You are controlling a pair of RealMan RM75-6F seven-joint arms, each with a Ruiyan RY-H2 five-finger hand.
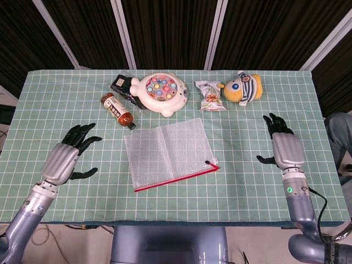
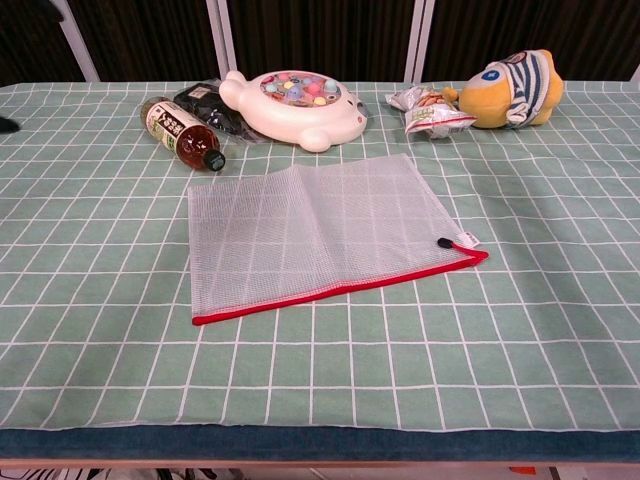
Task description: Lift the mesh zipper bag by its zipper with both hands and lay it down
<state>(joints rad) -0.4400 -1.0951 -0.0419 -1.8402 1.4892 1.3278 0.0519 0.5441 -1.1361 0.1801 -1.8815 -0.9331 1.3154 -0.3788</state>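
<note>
Head view showed the mesh bag [image 1: 168,153] lying flat on the table [image 1: 236,181] between my hands. My left hand [image 1: 67,155] and right hand [image 1: 285,145] held nothing, fingers spread apart.

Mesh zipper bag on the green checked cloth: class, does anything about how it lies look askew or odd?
The white mesh zipper bag lies flat but skewed: its red zipper edge runs slantwise across the cloth's grid lines, not along them. Neither hand touches it. Nothing looks spilled or damaged.
</note>
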